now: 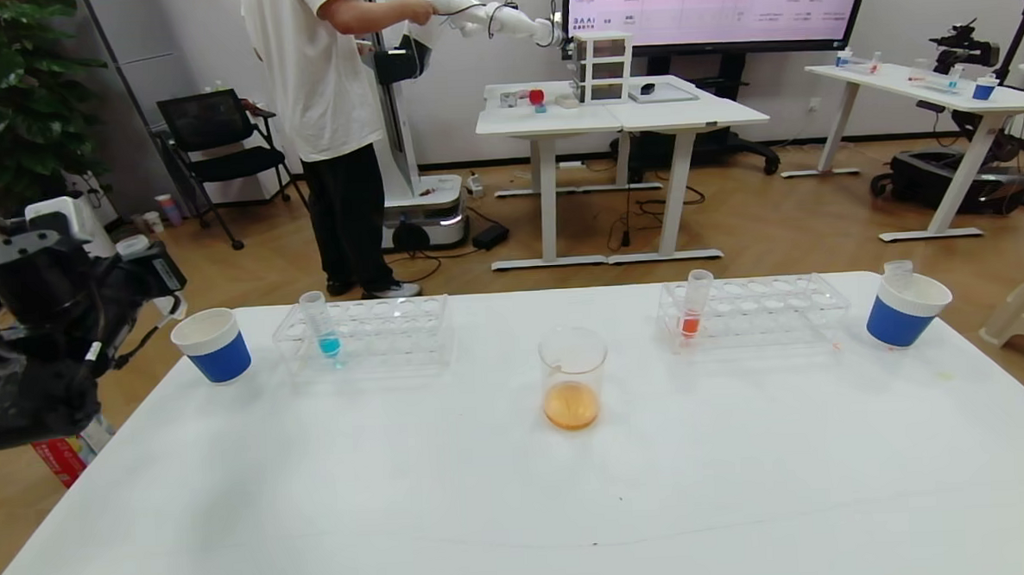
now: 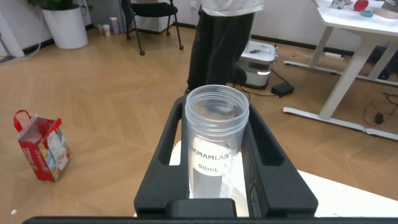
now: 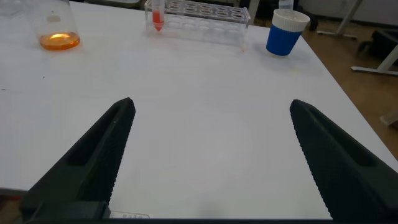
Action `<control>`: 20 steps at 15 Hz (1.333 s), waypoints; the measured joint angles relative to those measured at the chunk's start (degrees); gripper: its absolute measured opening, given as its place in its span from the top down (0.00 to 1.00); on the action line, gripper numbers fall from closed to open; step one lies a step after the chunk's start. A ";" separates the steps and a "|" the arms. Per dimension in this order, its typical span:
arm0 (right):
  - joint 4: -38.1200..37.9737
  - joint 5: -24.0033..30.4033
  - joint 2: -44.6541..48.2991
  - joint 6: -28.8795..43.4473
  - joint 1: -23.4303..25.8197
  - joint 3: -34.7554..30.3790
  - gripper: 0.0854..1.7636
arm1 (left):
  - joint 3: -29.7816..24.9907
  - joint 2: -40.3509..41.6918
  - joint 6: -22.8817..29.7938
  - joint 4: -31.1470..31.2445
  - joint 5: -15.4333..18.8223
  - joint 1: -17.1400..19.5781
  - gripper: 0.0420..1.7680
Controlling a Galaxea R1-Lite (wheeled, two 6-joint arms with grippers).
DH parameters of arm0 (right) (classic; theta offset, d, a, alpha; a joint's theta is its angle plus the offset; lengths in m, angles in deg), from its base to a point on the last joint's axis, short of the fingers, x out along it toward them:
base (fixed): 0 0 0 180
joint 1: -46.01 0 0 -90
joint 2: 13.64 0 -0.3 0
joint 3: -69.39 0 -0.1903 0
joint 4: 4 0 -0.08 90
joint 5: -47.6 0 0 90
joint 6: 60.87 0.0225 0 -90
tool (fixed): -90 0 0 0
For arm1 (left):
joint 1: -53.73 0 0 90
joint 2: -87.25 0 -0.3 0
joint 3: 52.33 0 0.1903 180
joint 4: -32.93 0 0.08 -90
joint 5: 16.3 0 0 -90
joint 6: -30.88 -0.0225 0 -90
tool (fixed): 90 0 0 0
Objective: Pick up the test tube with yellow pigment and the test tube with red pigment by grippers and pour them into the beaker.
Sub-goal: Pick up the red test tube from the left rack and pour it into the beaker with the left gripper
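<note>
L gripper [image 2: 217, 186] raised off bench's [image 1: 400, 500] left edge, clamped on empty clear tube [image 2: 216, 140], held upright. R gripper [image 3: 211, 155] low over bench, fingers wide apart.

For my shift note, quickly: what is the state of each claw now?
Left claw: closed on an empty clear tube, off the table's left edge.
Right claw: open, holding nothing.

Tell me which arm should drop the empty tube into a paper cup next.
Left, probably. The left gripper is shut on the empty tube, beside the left paper cup. The right gripper is open, holding nothing, low over the table.
</note>
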 joint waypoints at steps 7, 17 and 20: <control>0.00 0.00 0.00 0.00 0.00 0.00 0.02 | -0.27 -7.42 0.52 -6.16 -0.37 -1.21 0.74; 0.00 0.00 0.00 0.00 0.00 0.00 0.02 | -2.30 -8.98 0.13 -7.23 -0.22 -1.48 0.57; 0.00 0.00 0.00 0.00 0.00 0.00 0.02 | -2.43 -8.89 0.05 -7.23 -0.20 -1.51 0.05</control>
